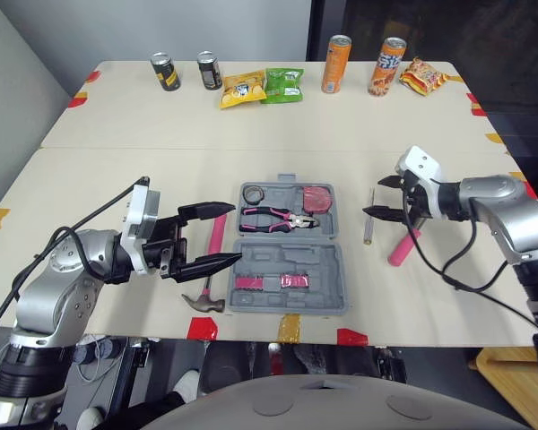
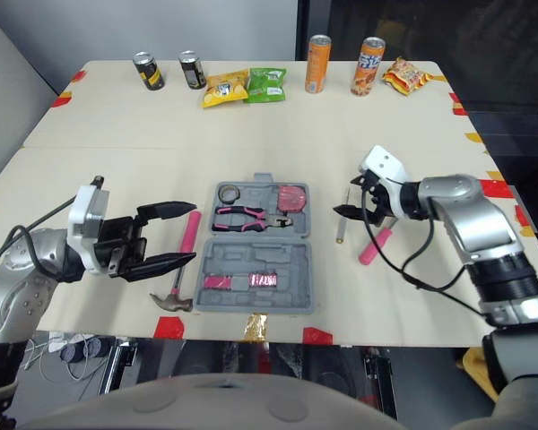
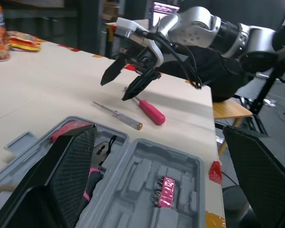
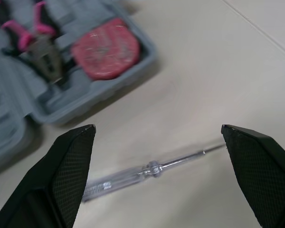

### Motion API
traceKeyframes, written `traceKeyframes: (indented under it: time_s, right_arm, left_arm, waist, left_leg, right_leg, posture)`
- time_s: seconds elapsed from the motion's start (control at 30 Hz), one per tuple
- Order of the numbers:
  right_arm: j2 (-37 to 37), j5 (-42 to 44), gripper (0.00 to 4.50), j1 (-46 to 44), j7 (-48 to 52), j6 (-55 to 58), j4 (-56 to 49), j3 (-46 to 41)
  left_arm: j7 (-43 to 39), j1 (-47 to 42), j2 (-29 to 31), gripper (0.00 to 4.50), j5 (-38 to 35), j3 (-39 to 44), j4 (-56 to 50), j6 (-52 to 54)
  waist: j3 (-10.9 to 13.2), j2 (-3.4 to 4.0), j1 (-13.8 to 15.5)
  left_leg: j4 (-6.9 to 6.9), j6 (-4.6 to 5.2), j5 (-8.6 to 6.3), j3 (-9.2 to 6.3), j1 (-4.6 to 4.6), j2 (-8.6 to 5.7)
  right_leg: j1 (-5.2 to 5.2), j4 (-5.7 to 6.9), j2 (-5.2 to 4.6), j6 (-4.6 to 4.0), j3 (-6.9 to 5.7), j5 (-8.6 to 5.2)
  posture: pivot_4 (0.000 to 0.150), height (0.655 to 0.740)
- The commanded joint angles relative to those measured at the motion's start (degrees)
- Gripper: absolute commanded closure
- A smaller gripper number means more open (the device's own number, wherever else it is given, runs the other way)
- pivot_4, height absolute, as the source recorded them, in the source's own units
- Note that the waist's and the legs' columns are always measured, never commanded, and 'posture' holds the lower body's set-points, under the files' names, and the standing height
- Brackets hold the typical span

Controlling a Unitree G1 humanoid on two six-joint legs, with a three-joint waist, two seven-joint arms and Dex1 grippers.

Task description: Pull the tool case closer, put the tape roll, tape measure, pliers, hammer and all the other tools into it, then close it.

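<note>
The right gripper is held open just above a clear-handled screwdriver, with a pink-handled screwdriver lying just beside it, towards the right edge of the table. The left gripper is spread wide over the hammer, which lies against the left side of the tool case. The case is seen open at the middle of the near edge. Pliers, tape measure and tape roll are already stowed. The hammer and both screwdrivers remain to be packed, then the lid shut.
</note>
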Motion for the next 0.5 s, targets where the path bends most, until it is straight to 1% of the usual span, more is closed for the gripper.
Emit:
traceKeyframes:
  time_s: [0.03, 0.1, 0.17, 0.23, 0.37, 0.43, 0.47, 0.5]
  right_arm:
    - [4.79, 2.9, 0.03, 5.81, -10.46, 11.19, -12.74, -8.32]
    - [10.27, 2.89, 0.03, 8.66, -17.42, 16.39, -17.74, -11.27]
    - [13.84, 1.87, 0.03, 9.76, -22.06, 18.86, -20.25, -11.55]
    - [17.53, 0.75, 0.03, 10.28, -26.26, 19.91, -21.23, -10.58]
    - [22.41, -1.71, 0.03, 10.13, -32.75, 19.94, -19.74, -8.73]
    - [24.57, -3.15, 0.56, 10.18, -35.32, 18.52, -17.67, -8.14]
    - [25.15, -3.68, 0.78, 10.17, -36.12, 17.99, -17.02, -7.77]
    - [25.52, -4.18, 1.25, 10.16, -36.64, 17.34, -16.45, -7.36]
  left_arm:
    - [1.33, 0.83, 0.04, 0.02, -0.27, 1.16, -3.21, -1.04]
    - [1.73, 1.19, 0.08, 0.02, -0.41, 1.16, -3.62, -1.12]
    - [2.03, 1.18, -0.04, 0.02, -0.5, 0.83, -4.0, -1.24]
    - [2.12, 0.96, -0.13, 0.02, -0.36, 0.32, -4.26, -1.41]
    - [2.29, 0.43, -0.03, 0.02, -0.11, -0.08, -4.49, -1.76]
    - [2.45, 0.24, -0.2, 0.0, -0.22, -0.02, -4.75, -2.13]
    - [2.56, 0.22, -0.29, 0.0, -0.32, 0.05, -4.84, -2.27]
    - [2.58, 0.21, -0.42, 0.0, -0.46, 0.1, -5.0, -2.51]
  waist:
    - [0.0, 0.01, 0.59]
    - [0.0, 0.0, 0.84]
    - [0.01, 0.02, 0.85]
    - [0.01, 0.04, 0.64]
    - [0.01, 0.05, 0.42]
    - [0.0, 0.05, 0.22]
    - [0.0, 0.05, 0.07]
    - [0.0, 0.05, -0.04]
  left_leg:
    - [0.0, 0.0, 0.0, -0.01, 0.02, 0.0]
    - [0.0, -0.01, 0.0, 0.01, 0.05, 0.0]
    - [0.03, -0.03, -0.01, 0.04, 0.09, 0.01]
    - [0.04, -0.05, -0.02, 0.07, 0.13, 0.0]
    - [0.03, -0.62, -0.3, 0.08, 0.15, 0.0]
    - [0.02, -0.68, -0.26, 0.08, 0.13, 0.0]
    - [0.02, -0.93, -0.11, 0.08, 0.11, -0.01]
    - [0.02, -0.96, -0.09, 0.07, 0.09, -0.01]
  right_leg:
    - [-0.01, -0.01, 0.0, 0.0, -0.01, 0.0]
    - [-0.01, 0.03, 0.0, 0.0, 0.02, 0.0]
    - [-0.03, 0.17, -0.01, 0.0, 0.04, 0.0]
    - [-0.06, 0.25, -0.01, 0.01, 0.08, 0.0]
    - [-0.09, 0.35, 0.0, 0.0, 0.1, 0.0]
    - [-0.11, 0.33, 0.0, 0.0, 0.1, -0.01]
    - [-0.13, 0.31, 0.0, 0.01, 0.11, -0.01]
    - [-0.13, 0.29, 0.0, 0.02, 0.12, -0.01]
  posture:
    - [0.15, 0.74]
    - [0.15, 0.74]
    - [0.15, 0.74]
    - [0.15, 0.74]
    - [0.15, 0.74]
    - [0.15, 0.74]
    - [0.15, 0.74]
    - [0.15, 0.74]
